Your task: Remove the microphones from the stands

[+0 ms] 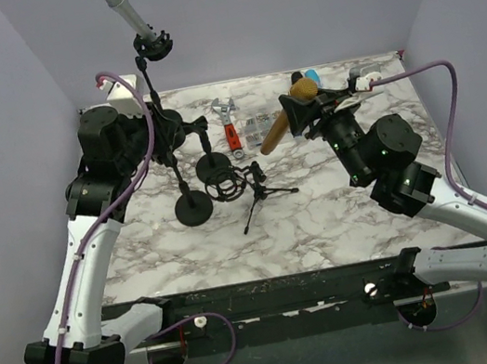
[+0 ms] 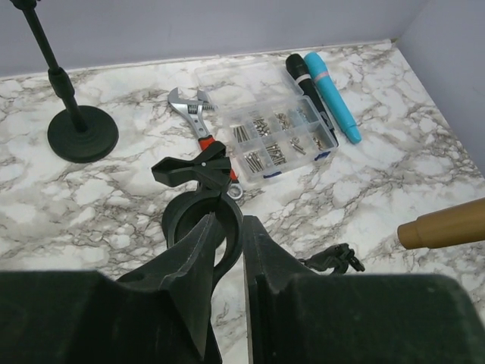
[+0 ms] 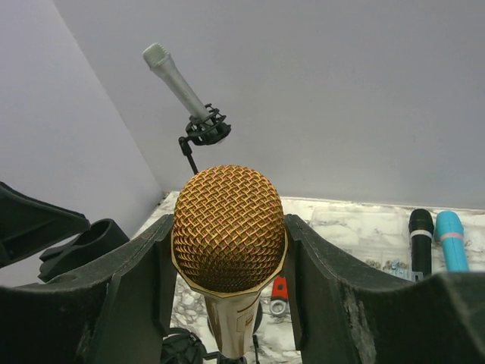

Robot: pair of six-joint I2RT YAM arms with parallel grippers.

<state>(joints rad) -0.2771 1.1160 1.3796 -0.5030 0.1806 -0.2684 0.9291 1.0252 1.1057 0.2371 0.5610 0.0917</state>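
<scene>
Top external view: the gold microphone (image 1: 275,133) hangs over the marble table (image 1: 343,211) at about 2 o'clock from the table's middle. Its long axis runs slantwise, with the mesh head toward 1 o'clock and the tail toward 7 o'clock. The head is a rounded gold grille with a fine woven pattern, and the handle is a smooth tan-gold shaft. The right gripper (image 3: 227,227) holds it, one dark finger pressed against each side of the grille. In the left wrist view the tail shows at 3 o'clock, well apart from the black clip ring (image 2: 198,201). The left gripper (image 2: 226,243) is closed narrow, holding nothing, its tips short of that ring. Beyond the ring, at 12 o'clock, lie a red-handled wrench (image 2: 193,110) and a clear parts box (image 2: 280,140).
</scene>
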